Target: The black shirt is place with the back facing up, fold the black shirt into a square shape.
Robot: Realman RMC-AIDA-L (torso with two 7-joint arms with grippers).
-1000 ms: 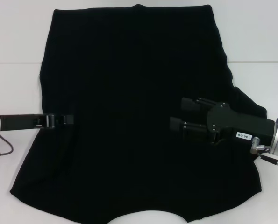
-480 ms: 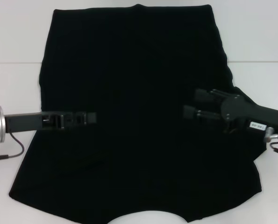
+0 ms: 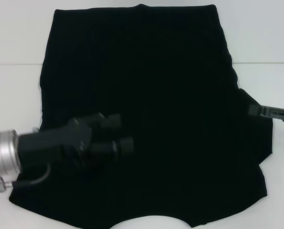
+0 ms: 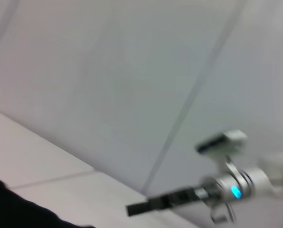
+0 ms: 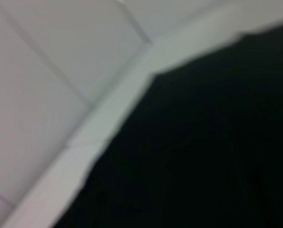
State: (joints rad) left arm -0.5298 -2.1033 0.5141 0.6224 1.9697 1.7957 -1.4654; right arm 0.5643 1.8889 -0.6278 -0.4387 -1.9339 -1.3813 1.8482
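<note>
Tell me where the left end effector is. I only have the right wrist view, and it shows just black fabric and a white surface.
Observer: The left end effector is over the near left part of the black shirt, fingers apart.
Operator: And the right one?
Observer: The right end effector is at the shirt's right edge, beside the sleeve.
Operator: Any fold made?
Observer: None shows. The shirt lies spread on the white table.
</note>
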